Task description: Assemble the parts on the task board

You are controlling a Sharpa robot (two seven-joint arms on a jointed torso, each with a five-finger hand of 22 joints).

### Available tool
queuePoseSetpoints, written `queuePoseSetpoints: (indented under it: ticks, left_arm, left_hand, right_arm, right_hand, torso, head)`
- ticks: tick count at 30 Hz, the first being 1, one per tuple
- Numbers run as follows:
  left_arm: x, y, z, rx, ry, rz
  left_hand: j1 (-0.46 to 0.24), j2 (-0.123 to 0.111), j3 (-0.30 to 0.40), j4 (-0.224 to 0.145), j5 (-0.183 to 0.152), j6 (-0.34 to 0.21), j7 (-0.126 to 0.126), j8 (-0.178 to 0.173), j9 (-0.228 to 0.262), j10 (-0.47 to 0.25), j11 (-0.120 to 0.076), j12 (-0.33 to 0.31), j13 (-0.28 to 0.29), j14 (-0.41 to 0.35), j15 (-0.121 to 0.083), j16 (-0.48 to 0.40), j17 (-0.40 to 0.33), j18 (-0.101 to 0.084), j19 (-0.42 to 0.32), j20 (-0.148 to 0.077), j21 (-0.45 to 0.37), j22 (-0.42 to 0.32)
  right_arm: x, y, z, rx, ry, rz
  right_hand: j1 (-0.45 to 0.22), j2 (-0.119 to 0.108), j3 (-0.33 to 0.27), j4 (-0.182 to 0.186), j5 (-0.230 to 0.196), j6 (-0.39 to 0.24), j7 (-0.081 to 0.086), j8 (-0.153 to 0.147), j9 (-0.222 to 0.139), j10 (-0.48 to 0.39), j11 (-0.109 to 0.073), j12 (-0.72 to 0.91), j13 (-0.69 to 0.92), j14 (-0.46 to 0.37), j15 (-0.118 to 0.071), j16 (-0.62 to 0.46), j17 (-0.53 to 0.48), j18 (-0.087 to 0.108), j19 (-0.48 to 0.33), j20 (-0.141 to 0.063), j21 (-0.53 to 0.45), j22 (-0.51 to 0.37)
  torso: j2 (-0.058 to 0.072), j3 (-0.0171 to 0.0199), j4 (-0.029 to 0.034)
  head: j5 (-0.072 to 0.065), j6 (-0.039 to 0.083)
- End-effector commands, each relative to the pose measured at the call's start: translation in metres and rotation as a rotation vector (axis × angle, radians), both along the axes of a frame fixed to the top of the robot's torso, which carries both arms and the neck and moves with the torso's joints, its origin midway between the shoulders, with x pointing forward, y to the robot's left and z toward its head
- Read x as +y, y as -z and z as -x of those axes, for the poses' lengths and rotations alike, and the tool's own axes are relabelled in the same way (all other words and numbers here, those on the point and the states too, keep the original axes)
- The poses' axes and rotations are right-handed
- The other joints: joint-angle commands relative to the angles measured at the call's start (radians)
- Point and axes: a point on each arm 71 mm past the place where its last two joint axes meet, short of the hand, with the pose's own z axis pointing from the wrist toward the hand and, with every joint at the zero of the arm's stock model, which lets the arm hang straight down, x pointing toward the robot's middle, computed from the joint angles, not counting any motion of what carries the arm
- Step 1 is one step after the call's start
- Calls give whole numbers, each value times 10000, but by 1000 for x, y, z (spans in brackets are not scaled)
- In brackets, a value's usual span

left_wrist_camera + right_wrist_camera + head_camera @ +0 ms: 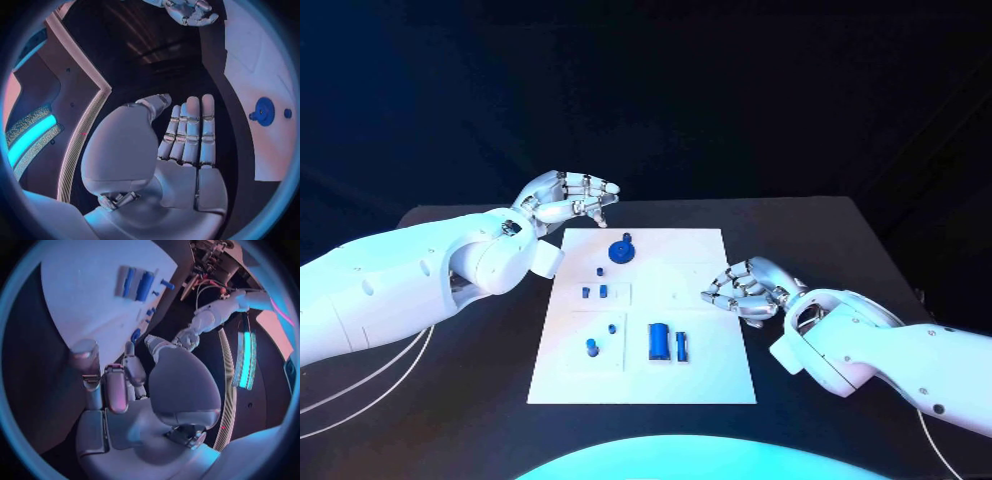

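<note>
Two empty hands are beside a board of little blue parts.

The big black table (805, 230) holds the flat white plastic task board (646, 330) in its middle. The left hand (570, 199) hovers at the board's far left corner, fingers curled in a little, holding nothing. The right hand (747, 290) is moving fast at the board's right edge, fingers curled in, also holding nothing. The round blue knob part (623, 249) is at the far end; the two long blue bar parts (666, 344) stand at the near end. They look small, hard, light and a bit slippery, so pinch each by its sides.
</note>
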Motion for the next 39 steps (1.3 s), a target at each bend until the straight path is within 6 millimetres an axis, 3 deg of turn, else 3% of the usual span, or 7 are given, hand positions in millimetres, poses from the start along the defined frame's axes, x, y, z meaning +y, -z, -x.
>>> queuePoseSetpoints:
  ticks: [1, 18, 19, 26, 27, 29, 39]
  left_arm:
    - [4, 2, -5, 131, -555, 892]
    - [38, 24, -45, -239, -3723, 2242]
    - [33, 25, -44, 80, -3047, 1740]
    - [23, 26, -38, 65, -3179, 1626]
    - [18, 27, -35, 57, -3236, 1577]
    - [11, 28, -30, 43, -3329, 1495]
    - [-35, 29, 7, -94, -3931, 947]
  left_hand:
    - [-125, -16, -178, 282, -25, -128, -11, 101, -21, -140, 57, 100, -49, -600, 112, -509, -303, 107, -295, 139, -760, -445]
    - [481, 311, -1858, 1377, -49, -520, -376, -635, -714, 55, 480, -3196, -1456, -2082, 937, -7651, -2869, -187, -1226, 1125, -6979, -4635]
    - [-3880, 2090, -5224, -1472, -2517, -8344, -2035, -2900, -3193, -8323, -1466, -5127, -2082, -9205, -807, -10396, -5076, -1698, -8034, -1781, -8774, -6860]
    - [-6141, 2090, -5224, -1472, -2517, -8344, -2035, -2900, -3193, -8323, -1466, -5127, -2082, -9205, -807, -10396, -5076, -1698, -8034, -1781, -8774, -6860]
    - [-6529, 2090, -5224, -1472, -2517, -8344, -2035, -2900, -3193, -8323, -1466, -5127, -2082, -9205, -807, -10396, -5076, -1698, -8034, -1781, -8774, -6860]
    - [-14058, 2090, -5224, -1472, -2517, -8344, -2035, -2900, -3193, -8323, -1466, -5127, -2082, -9205, -807, -10396, -5076, -1698, -8034, -1781, -8774, -6860]
    - [-14058, 2090, -5224, -1472, -2517, -8344, -2035, -2900, -3193, -8323, -1466, -5127, -2082, -9205, -807, -10396, -5076, -1698, -8034, -1781, -8774, -6860]
  right_arm:
    - [-13, -8, -27, 156, 1122, -3602]
    - [-52, -22, -122, -1502, 1783, -5862]
    - [-55, -17, -120, -1276, 2408, -4869]
    - [-46, -20, -112, -1450, 2672, -5379]
    - [-42, -22, -108, -1515, 2792, -5587]
    - [-36, -25, -102, -1612, 2998, -5913]
    - [-10, -39, -68, -1868, 4074, -7176]
  right_hand:
    - [519, 23, 160, -170, 8, -436, 181, -145, -3, -1570, 159, -2536, -1662, -565, 145, -1640, -2090, 467, -1110, 148, -3476, -636]
    - [993, -334, 1559, -1090, -27, -1391, 1263, -1571, -1824, -4393, 1563, -8939, -9994, -5464, 1867, -10973, -8579, 561, -5004, 1958, -7102, -6969]
    - [-2911, 1752, -3113, -2754, -2654, -9104, -1046, -4130, -5475, -13350, -255, -11424, -12710, -14646, 438, -14091, -12459, -1266, -13439, -611, -7723, -13080]
    - [-5035, 1752, -3113, -2754, -2654, -9104, -1046, -4130, -5475, -13350, -255, -11424, -12710, -14646, 438, -14091, -12459, -1266, -13439, -611, -7723, -13080]
    - [-12229, 1752, -3113, -2754, -2654, -9104, -1046, -4130, -5475, -13350, -255, -11424, -12710, -14646, 438, -14091, -12459, -1266, -13439, -611, -7723, -13080]
    - [-12229, 1752, -3113, -2754, -2654, -9104, -1046, -4130, -5475, -13350, -255, -11424, -12710, -14646, 438, -14091, -12459, -1266, -13439, -611, -7723, -13080]
    - [-12229, 1752, -3113, -2754, -2654, -9104, -1046, -4130, -5475, -13350, -255, -11424, -12710, -14646, 438, -14091, -12459, -1266, -13439, -611, -7723, -13080]
  torso:
    - [-219, -129, -61]
    - [-543, -52, -58]
    - [-504, -113, -54]
    - [-499, -56, 230]
    - [-497, -31, 352]
    - [-494, 1, 516]
    - [-490, 53, 772]
  head:
    - [-35, 382]
    - [227, 1431]
    - [180, 1323]
    - [-78, 1609]
    - [-189, 1732]
    - [-337, 1896]
    - [-569, 2153]
